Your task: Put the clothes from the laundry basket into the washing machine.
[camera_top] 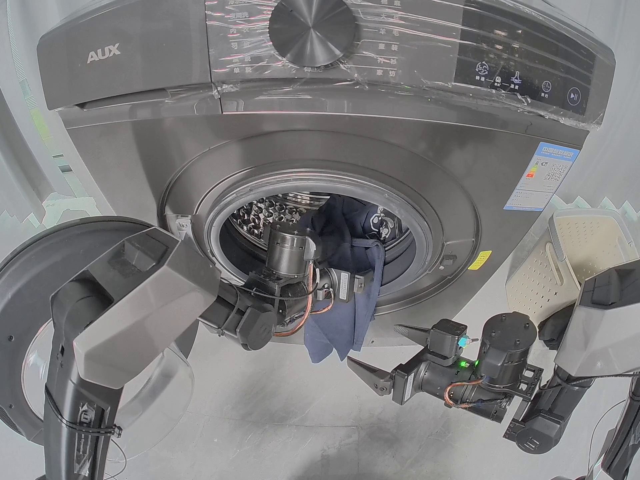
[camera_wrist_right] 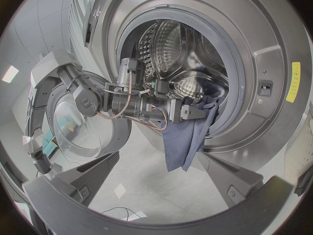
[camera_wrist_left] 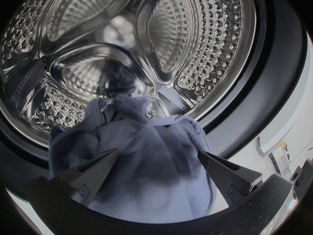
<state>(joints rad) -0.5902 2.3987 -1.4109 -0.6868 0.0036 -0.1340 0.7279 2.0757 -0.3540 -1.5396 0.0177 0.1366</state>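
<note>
Your left gripper (camera_wrist_left: 157,155) is at the mouth of the washing machine (camera_top: 413,141), pointing into the steel drum (camera_wrist_left: 169,43). Its fingers are spread wide, with a navy garment (camera_top: 347,288) bunched between them. They do not close on the cloth, so treat this gripper as loose around it rather than holding it.

The garment is only partly inside. Its upper part lies in the lower front of the drum, and the rest drapes over the bottom rim of the round opening and hangs down the machine's front, short of the floor (camera_top: 267,421). A small pale print shows on the cloth near the top.

Your right gripper (camera_top: 372,345) hovers above the floor, below and to the right of the opening, near the hanging end of the garment but apart from it. Its fingers are wide and hold nothing.

The round door (camera_top: 27,281) stands swung open on the left of the machine, behind your left arm. The cream, perforated laundry basket (camera_top: 533,275) sits tilted just beside the machine's right side, behind your right arm; you cannot tell what it holds.
</note>
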